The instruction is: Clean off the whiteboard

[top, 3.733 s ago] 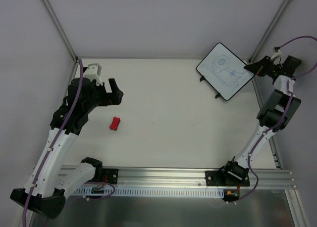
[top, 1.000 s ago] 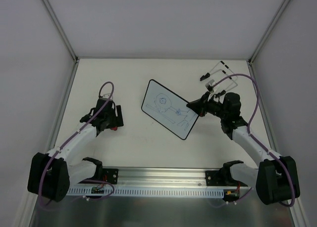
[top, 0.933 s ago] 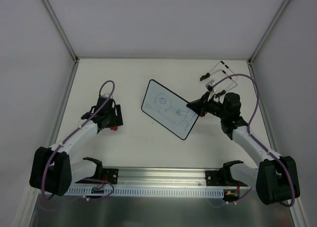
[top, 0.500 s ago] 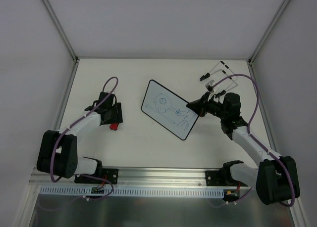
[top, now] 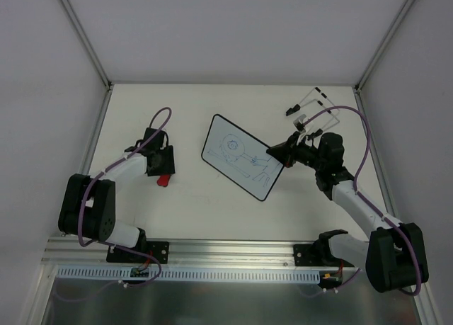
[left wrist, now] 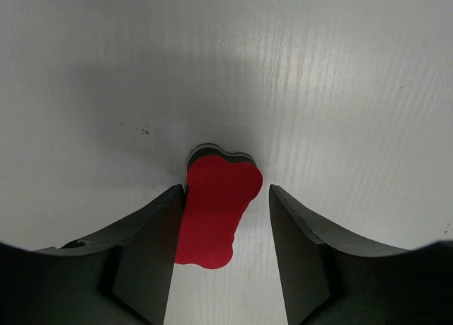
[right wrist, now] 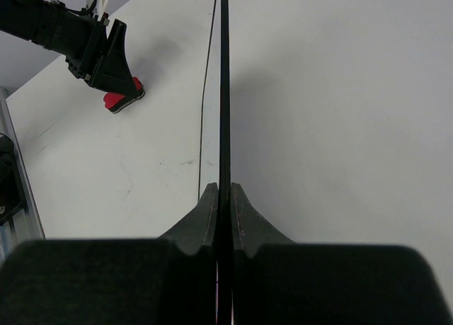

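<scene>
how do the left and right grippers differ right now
The left gripper is open, the right gripper shut. The left straddles a small red bone-shaped eraser lying on the table; the right clamps the edge of the flat white rectangular whiteboard. Both are black and two-fingered.

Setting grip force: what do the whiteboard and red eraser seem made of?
The whiteboard: smooth white face, likely a coated sheet, with a thin black rim, probably plastic; its edge looks straight and stiff. The eraser: matte red top over a dark underlayer, possibly foam and felt; uncertain.
</scene>
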You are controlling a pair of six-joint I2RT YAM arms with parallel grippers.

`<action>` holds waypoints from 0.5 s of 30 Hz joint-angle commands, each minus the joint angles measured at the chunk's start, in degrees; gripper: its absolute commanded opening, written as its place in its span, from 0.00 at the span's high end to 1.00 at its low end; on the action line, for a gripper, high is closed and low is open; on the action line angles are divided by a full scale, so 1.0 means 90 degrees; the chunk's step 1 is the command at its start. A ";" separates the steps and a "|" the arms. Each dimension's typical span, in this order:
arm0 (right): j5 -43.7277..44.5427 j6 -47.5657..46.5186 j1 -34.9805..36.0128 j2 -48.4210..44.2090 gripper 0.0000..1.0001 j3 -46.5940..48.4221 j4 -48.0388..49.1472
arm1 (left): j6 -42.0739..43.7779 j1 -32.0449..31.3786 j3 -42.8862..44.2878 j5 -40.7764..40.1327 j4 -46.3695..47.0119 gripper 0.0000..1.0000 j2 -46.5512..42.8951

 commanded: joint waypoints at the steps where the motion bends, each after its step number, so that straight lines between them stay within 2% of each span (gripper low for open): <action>1: 0.0040 -0.0533 0.0019 0.0161 1.00 -0.0068 -0.0284 | 0.0039 0.0050 0.0263 0.0272 -0.0057 0.51 0.0149; 7: -0.0018 -0.0514 -0.0040 0.0171 1.00 -0.0029 -0.0284 | -0.0468 -0.0076 0.0400 0.0624 -0.0105 0.64 0.0091; 11: -0.0057 -0.0504 -0.0069 0.0190 1.00 0.0010 -0.0294 | -0.0733 -0.0194 0.0478 0.0517 -0.0174 0.64 0.0042; 13: -0.0067 -0.0494 -0.0088 0.0200 1.00 0.0010 -0.0294 | -0.0782 -0.0223 0.0468 0.0507 -0.0222 0.59 0.0110; 15: -0.0096 -0.0484 -0.0118 0.0200 1.00 0.0010 -0.0294 | -0.0792 -0.0252 0.0458 0.0507 -0.0281 0.58 0.0179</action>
